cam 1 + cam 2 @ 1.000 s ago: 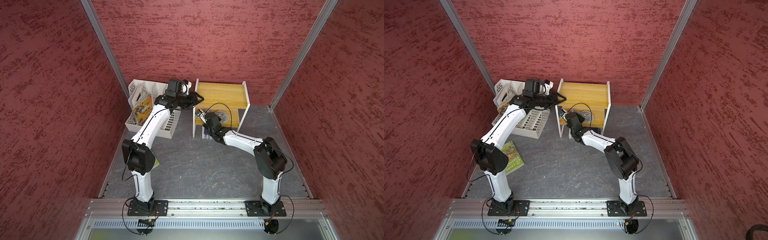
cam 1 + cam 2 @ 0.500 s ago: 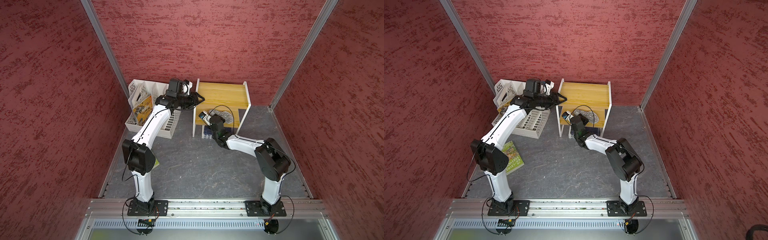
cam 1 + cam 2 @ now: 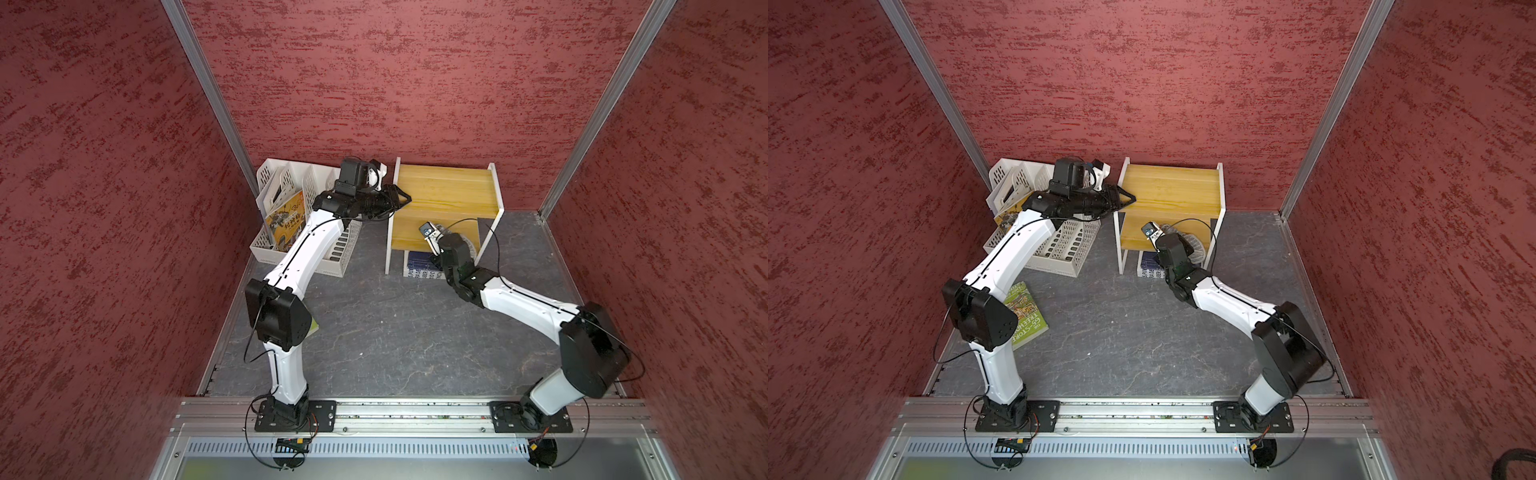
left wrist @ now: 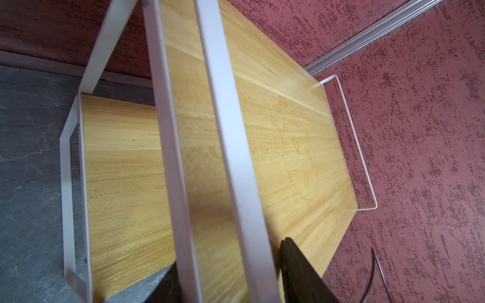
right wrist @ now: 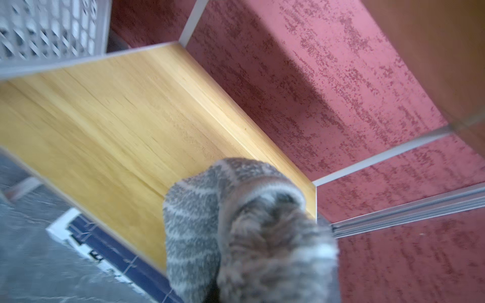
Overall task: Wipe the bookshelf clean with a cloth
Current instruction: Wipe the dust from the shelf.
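Progress looks partial: the bookshelf (image 3: 444, 187) stands at the back of the desk (image 3: 395, 332) against the red wall. The cloth (image 5: 236, 223) sits bunched on its lower board, toward the right-hand side panel. The right claw (image 3: 1177, 245) is closed tight on that cloth. The left claw (image 3: 403, 201) straddles the top edge of the other side panel and seems clamped on it to steady the bookshelf. The bare stretch of lower board and the whole upper board appear left to wipe, and the left wrist view shows faint ring marks on one board. A dark blue book (image 3: 419, 268) lies beneath the bookshelf, a white file organizer (image 3: 291, 187) stands beside it, and a green book (image 3: 1025, 311) lies near the left arm's elbow.
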`<state>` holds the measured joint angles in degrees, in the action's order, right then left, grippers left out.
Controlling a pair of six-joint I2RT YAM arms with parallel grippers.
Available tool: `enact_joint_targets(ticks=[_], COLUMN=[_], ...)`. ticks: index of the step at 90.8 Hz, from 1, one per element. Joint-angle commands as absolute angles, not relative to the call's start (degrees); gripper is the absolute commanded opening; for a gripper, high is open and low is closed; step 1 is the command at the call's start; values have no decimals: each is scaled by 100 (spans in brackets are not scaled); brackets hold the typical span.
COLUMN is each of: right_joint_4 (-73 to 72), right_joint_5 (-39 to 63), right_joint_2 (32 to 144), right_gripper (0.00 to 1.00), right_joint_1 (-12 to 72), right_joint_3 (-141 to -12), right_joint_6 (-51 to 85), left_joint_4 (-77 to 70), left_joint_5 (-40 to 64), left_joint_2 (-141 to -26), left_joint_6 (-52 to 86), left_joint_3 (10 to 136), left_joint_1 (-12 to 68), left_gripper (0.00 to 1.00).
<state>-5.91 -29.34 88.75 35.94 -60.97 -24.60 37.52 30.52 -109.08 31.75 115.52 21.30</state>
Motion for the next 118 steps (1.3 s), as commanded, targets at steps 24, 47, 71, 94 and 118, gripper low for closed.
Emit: enact_joint_targets(ticks=[24, 47, 71, 94, 118], right_joint_4=[348, -1206, -2357, -2050, -1592], right_joint_5=[-926, -114, 23, -129, -494], right_joint_2=[7516, 7659, 8054, 8736, 9485], right_gripper=[0, 0, 0, 0, 0], right_joint_1=[3625, 3623, 3386, 3151, 3015], right_joint_3=[-5445, -4734, -4452, -5219, -6330], right_joint_6=[1119, 2994, 5053, 5551, 5240], left_joint_4=[4139, 4172, 4310, 4376, 4372], left_joint_5=[3108, 3189, 3163, 3165, 3214], left_joint_2=[-10882, -10877, -10798, -10744, -10741], left_joint_6=[3110, 3079, 2943, 2879, 2864], left_joint_3=[11515, 11514, 11509, 11479, 11462], left_joint_1=[2382, 2377, 2377, 2382, 2381], left_gripper=[50, 50, 50, 50, 50])
